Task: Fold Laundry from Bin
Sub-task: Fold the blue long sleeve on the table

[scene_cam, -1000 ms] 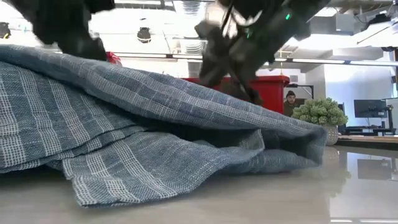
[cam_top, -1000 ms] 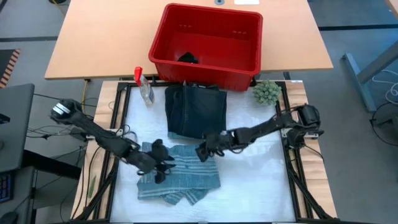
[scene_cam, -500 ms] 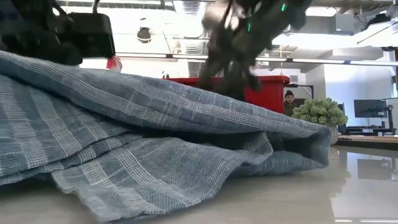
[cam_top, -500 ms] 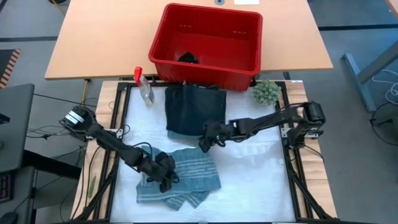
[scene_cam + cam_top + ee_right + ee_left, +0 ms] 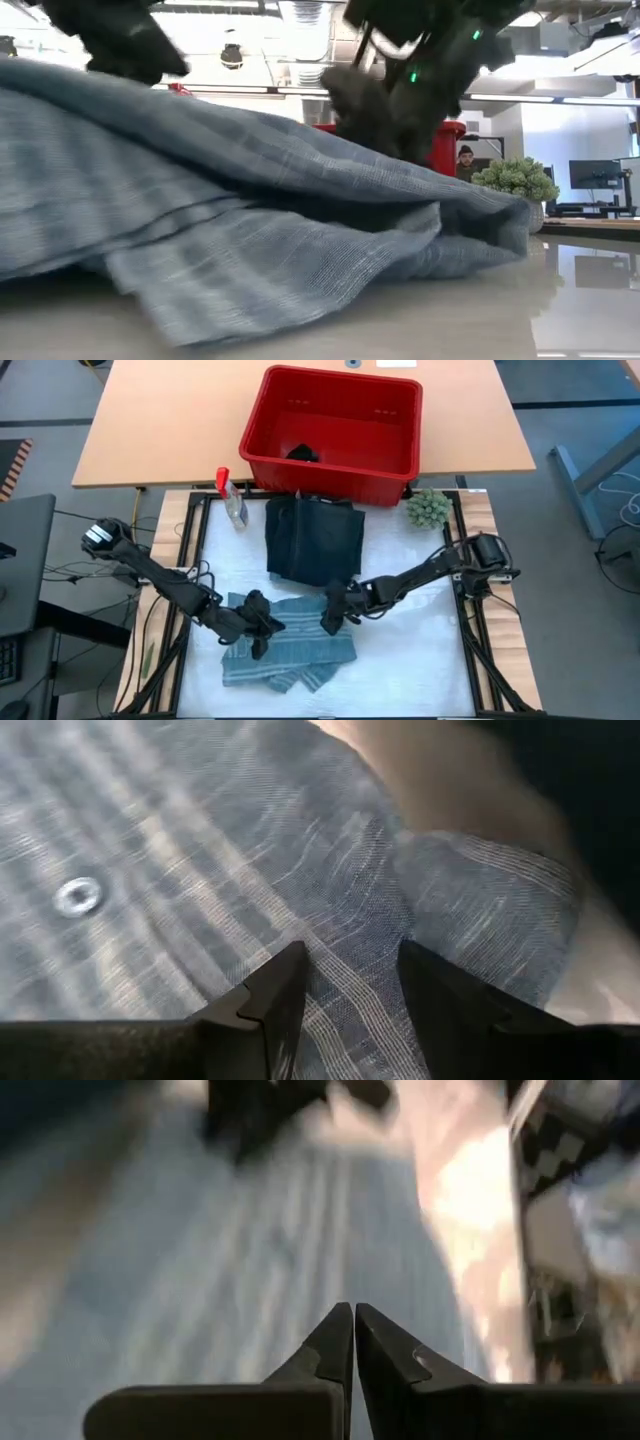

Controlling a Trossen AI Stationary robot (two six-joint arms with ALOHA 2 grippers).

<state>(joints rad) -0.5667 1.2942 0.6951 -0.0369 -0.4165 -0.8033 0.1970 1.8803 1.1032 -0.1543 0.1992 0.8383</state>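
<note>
At the near edge of the table we have the grey-blue shirt (image 5: 288,652) lying rumpled and only half folded, 1 flap doubled over the rest. Our left gripper (image 5: 262,628) is raised over its left part, fingers pressed together; the left wrist view shows the tips meeting with no cloth visibly between them, so we cannot say it has any fabric. Our right gripper (image 5: 331,618) is moving down over the shirt's far right corner, fingers (image 5: 280,995) spread with the weave showing in the gap, holding nothing. Both arms reach in from the table's 2 sides, elbows out, wrists angled down toward the cloth. Just beyond lies a dark garment (image 5: 314,540), squared up and flat, which we judge already folded. Past that stands the bin (image 5: 405,465) on the wooden table, with 1 dark piece (image 5: 302,454) left inside. So we reckon about 1 item done, 1 in hand and at least 1 to come. A spray bottle (image 5: 231,495) and a green potted plant (image 5: 429,507) flank the bin.
</note>
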